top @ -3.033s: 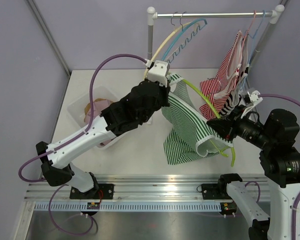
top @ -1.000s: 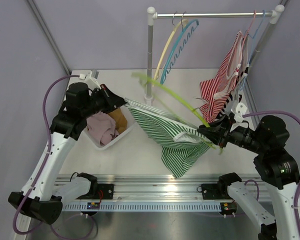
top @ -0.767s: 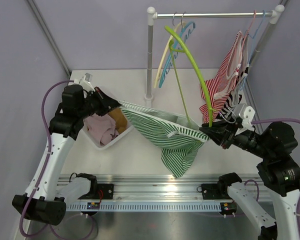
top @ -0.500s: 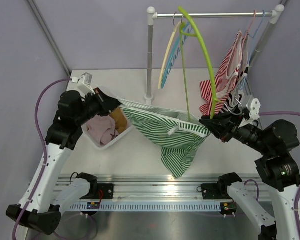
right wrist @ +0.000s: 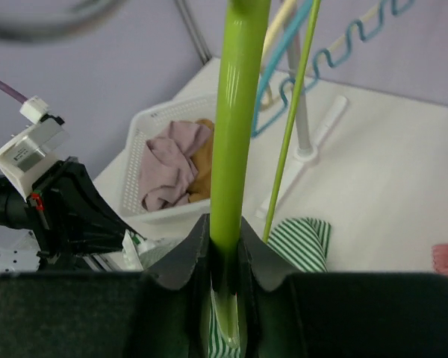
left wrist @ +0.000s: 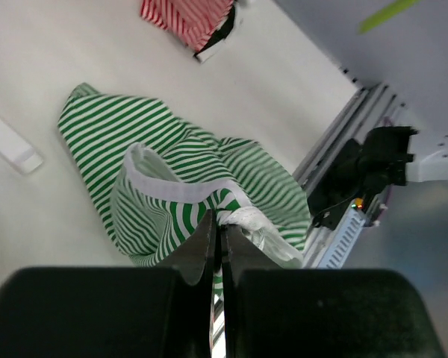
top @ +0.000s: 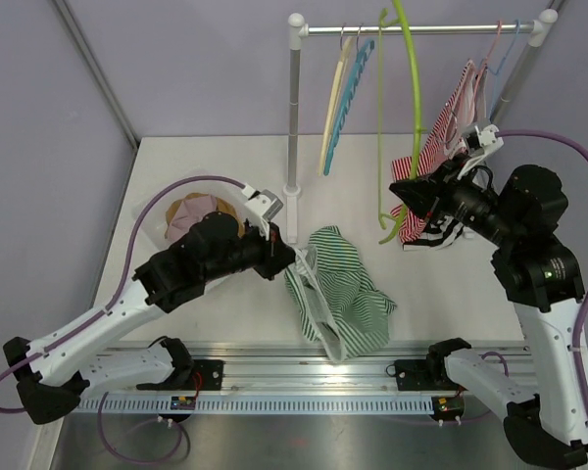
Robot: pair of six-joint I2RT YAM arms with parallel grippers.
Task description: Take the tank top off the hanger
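Because the green-striped tank top [top: 338, 299] lies crumpled on the table [top: 225, 157] toward 6 o'clock, clear of the lime hanger [top: 410, 88], removal looks done. The left gripper [top: 292, 259] pinches its white hem at the heap's 10 o'clock edge, probably to lay it down on the table and let go. The right gripper [top: 404, 193] clamps the bare hanger low down, holding it upright at 1 o'clock by the rail [top: 412, 29], likely for rehanging.

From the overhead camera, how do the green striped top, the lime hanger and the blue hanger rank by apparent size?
1. green striped top: largest patch, lying crumpled.
2. lime hanger: longest but thin; it is held up nearer the camera, so its rank is unsure.
3. blue hanger: smallest, seen edge-on.
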